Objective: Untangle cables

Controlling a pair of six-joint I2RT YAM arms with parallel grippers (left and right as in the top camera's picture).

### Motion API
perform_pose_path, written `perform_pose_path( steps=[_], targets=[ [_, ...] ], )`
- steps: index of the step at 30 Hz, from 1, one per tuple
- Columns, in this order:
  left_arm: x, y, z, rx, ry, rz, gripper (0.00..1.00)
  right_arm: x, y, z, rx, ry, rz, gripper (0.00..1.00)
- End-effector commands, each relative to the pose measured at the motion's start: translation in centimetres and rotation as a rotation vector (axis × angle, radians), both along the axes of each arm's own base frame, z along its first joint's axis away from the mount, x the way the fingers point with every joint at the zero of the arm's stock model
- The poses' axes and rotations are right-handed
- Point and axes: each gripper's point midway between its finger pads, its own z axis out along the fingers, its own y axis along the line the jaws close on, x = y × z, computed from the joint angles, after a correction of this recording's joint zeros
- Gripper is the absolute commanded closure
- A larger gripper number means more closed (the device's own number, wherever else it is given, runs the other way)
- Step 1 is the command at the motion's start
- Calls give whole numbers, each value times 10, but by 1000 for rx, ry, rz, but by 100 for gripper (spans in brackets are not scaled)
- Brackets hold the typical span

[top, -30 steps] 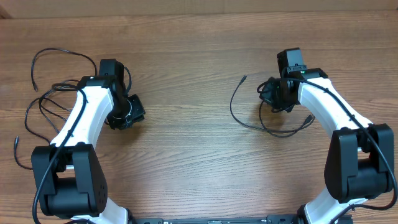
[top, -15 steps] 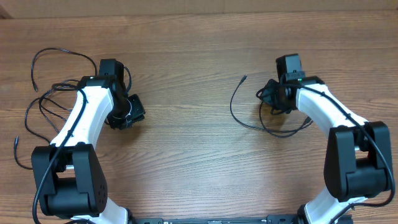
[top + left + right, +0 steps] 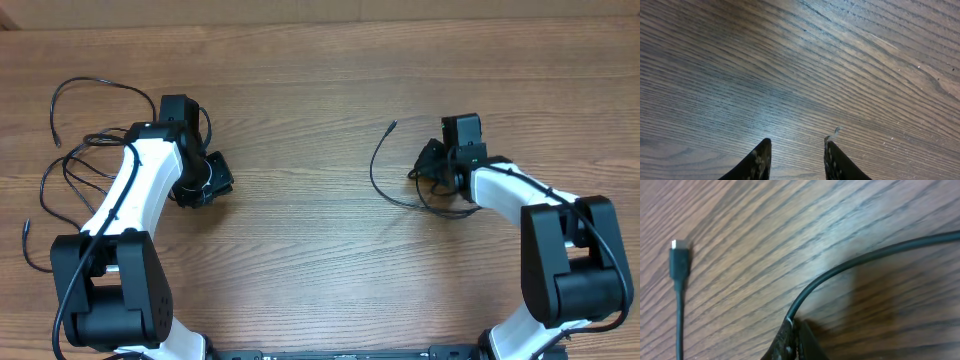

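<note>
Overhead, the loose cables point(image 3: 70, 165) sprawl in thin loops at the table's point(image 3: 300, 260) left edge, behind the left gripper point(image 3: 205, 180). Another cable point(image 3: 372, 172) curves beside the right gripper point(image 3: 425, 165), well apart from them.

In the left wrist view, the left gripper's point(image 3: 796, 159) fingers point(image 3: 761, 157) stand parted over bare wood (nothing between them).

In the right wrist view, the right gripper point(image 3: 791, 342) is pinched closed on the cable point(image 3: 860, 260); a plug point(image 3: 679, 262) lies nearby.
</note>
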Motion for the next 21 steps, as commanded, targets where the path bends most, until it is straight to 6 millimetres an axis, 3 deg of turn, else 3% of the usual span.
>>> perform_pose_path(
  steps=[1, 12, 21],
  targets=[
    [-1, -2, 3, 4, -11, -23, 65, -33, 19, -33, -22, 88, 71, 96],
    [-1, -2, 3, 3, -10, -16, 65, -44, 112, -22, -83, -46, 439, 95],
    [-1, -4, 3, -5, -8, -9, 66, -54, 148, -16, -89, -106, 640, 96]
  ],
)
